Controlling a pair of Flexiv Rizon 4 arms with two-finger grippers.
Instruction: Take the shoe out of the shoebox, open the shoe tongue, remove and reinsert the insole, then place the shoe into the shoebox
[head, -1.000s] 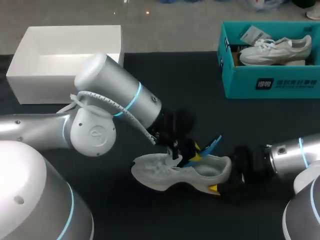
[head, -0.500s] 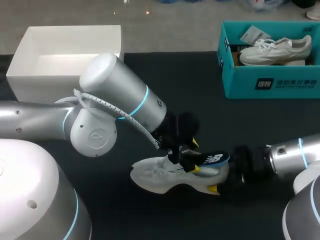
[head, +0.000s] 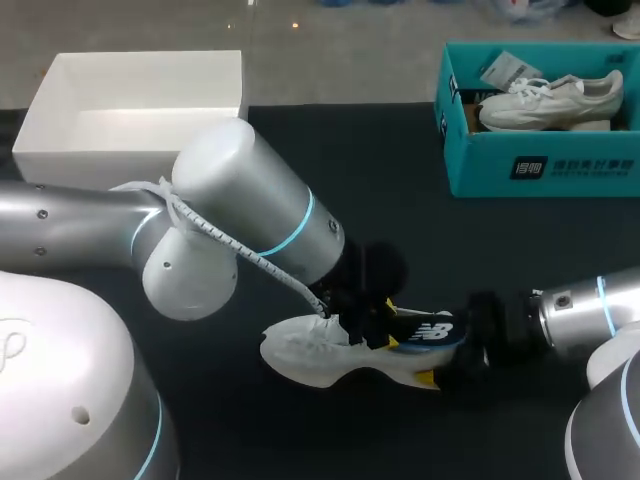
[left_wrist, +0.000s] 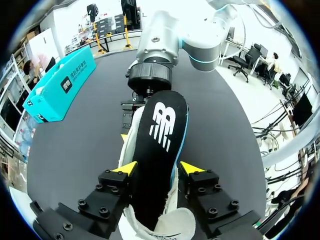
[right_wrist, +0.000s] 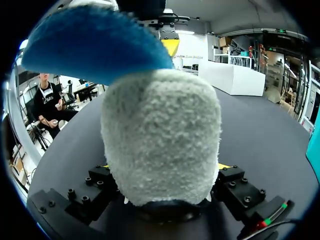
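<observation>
Firmly in left jaws, insole (left_wrist: 156, 145); in right jaws, shoe (head: 305, 352); sneaker (head: 548, 100) in teal box (head: 540, 165).

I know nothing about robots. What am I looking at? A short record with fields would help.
Left hand: shut on insole, which lies along the grey shoe's top
Right hand: shut on that shoe's heel
Shoe: resting on the table
White box: back left
Teal box: back right, holds white sneaker
</observation>
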